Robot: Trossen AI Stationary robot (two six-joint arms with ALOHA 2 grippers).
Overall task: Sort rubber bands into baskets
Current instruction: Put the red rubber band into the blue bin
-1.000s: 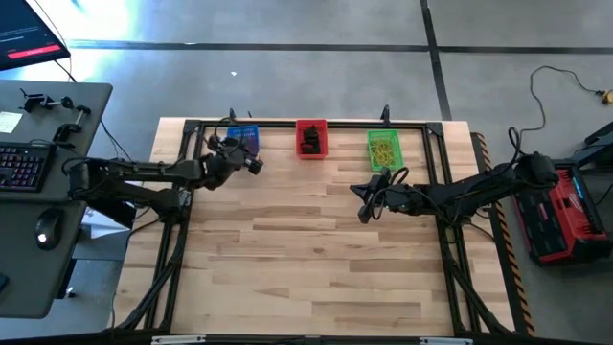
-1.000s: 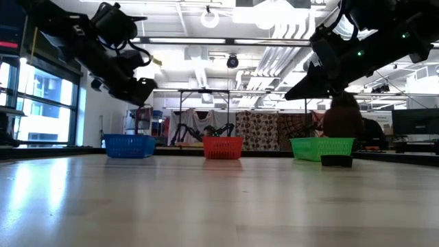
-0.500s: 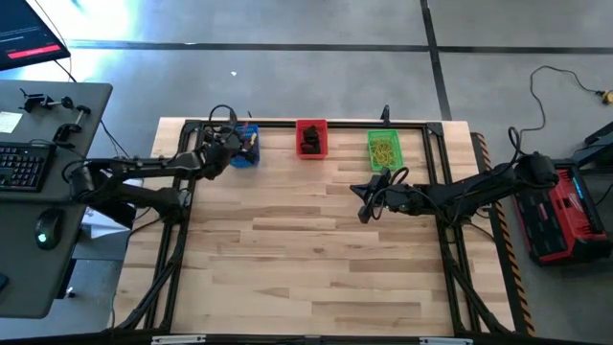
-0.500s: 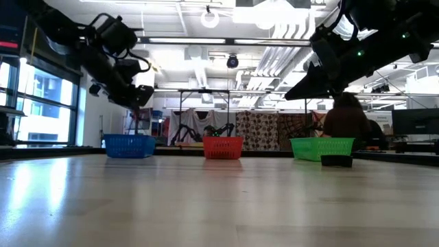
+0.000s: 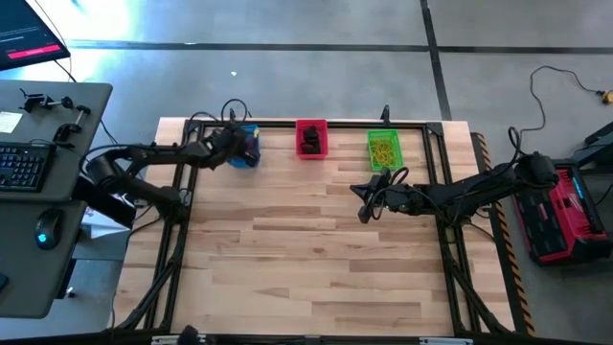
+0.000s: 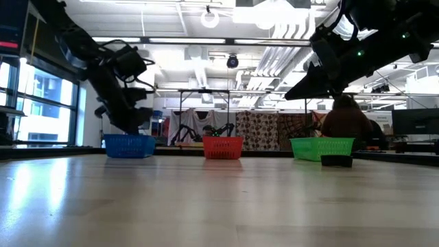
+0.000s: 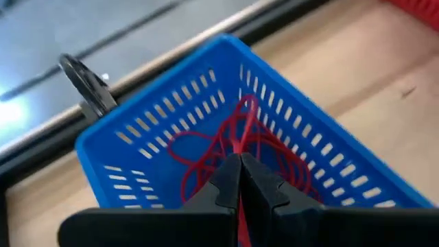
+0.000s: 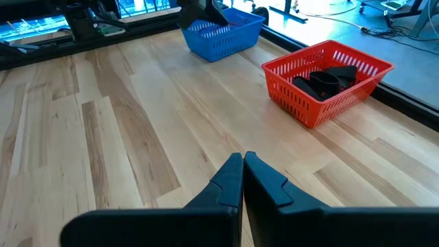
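Three mesh baskets stand along the table's far edge: blue (image 5: 251, 135), red (image 5: 310, 138) with black rubber bands (image 8: 328, 79), and green (image 5: 383, 149) with yellowish bands. My left gripper (image 7: 240, 159) hangs just over the blue basket (image 7: 171, 130), slanting down into it, shut on a red rubber band. More red loops (image 7: 206, 147) lie on that basket's floor. My right gripper (image 8: 243, 156) is shut on nothing and hangs above the table (image 5: 364, 213), nearer than the green basket. My left gripper pinches a red rubber band between its two fingers; a red strand (image 7: 241, 213) shows in the slit between them. The fingers slant down from the table's near left. The band runs from the fingertips down into the blue basket, among the other red loops.
A black metal frame (image 5: 316, 123) runs along the table's far edge behind the baskets. A small dark object (image 6: 336, 161) lies on the table by the green basket. Bare wood (image 5: 306, 249) stretches across the middle and near part of the table.
My left gripper has swung toward the table's far edge and down, tipping more steeply, from beside the blue basket to just over it. It has stayed shut.
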